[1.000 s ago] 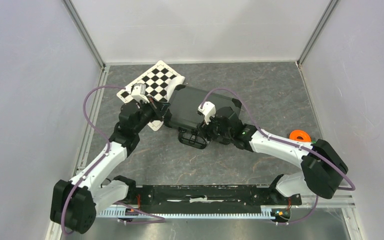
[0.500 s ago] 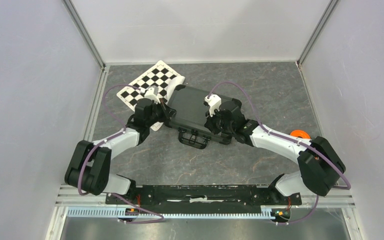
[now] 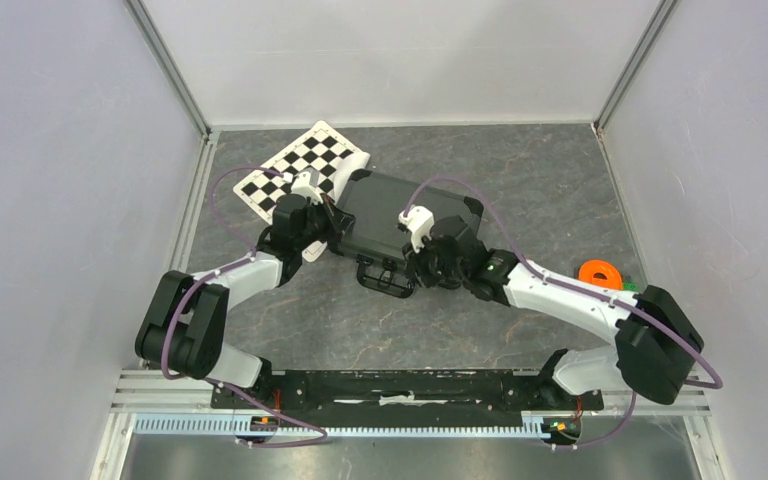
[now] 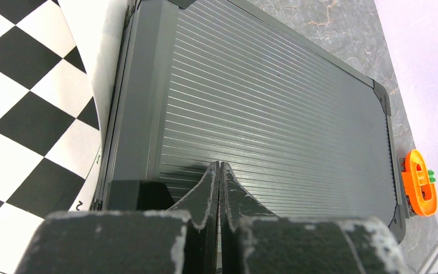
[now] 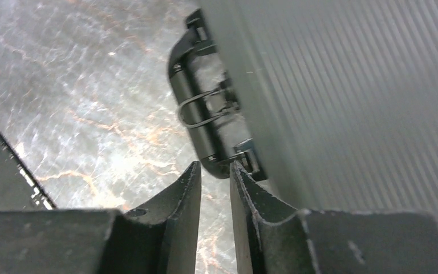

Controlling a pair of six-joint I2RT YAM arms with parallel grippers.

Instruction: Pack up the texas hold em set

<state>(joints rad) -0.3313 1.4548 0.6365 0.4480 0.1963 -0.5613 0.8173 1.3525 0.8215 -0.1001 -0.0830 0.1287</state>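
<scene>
L gripper closed tight at case lid; R gripper narrow gap nr handle.

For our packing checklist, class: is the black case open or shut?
Shut: the case lies flat with its ribbed lid down on the base, and nothing of the inside shows. Whether it is latched, cannot tell.

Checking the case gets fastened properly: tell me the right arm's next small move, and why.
Probably nudge the right gripper, jaws slightly apart and empty, onto what looks like a latch beside the handle. The case lies closed, the left gripper, shut, rests on its ribbed lid, and the right gripper sits just short of that front edge.
</scene>
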